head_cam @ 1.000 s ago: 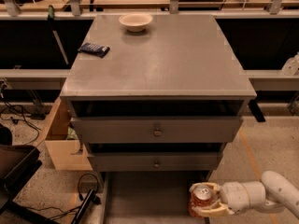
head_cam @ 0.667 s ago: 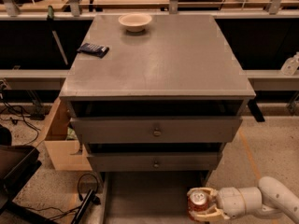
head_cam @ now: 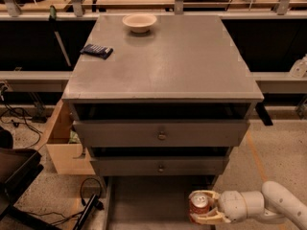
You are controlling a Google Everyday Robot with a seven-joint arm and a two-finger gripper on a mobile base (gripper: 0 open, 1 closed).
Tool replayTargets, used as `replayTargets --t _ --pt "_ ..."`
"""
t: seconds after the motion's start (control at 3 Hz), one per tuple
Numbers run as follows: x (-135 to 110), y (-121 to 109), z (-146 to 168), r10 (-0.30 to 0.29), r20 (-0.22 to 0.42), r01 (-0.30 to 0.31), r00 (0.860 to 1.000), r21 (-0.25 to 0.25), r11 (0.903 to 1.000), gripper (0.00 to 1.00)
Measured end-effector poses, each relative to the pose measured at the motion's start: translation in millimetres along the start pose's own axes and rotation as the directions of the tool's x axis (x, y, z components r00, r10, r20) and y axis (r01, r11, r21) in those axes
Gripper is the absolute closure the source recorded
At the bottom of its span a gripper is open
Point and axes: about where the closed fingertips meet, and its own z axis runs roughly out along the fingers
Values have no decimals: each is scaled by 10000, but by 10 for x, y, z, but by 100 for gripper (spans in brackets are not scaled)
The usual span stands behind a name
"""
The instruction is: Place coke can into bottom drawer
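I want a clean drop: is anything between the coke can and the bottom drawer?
Nothing visible is in the way. The gripper holds the coke can over the right side of the open bottom drawer, and no object shows on the tray floor in view.

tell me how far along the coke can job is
Done: the bottom drawer is pulled open and the coke can is picked up. In hand: the gripper, shut on the can, holds it over the drawer's right side. Left: lowering, releasing and withdrawing.
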Motion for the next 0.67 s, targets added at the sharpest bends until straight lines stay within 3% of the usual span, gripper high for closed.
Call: replayTargets --t 0.33,0.67 --pt "107 -275 314 -387 565 391 9977 -67 9992 100" --pt "416 -708 781 -736 1361 757 9880 -103 9971 100"
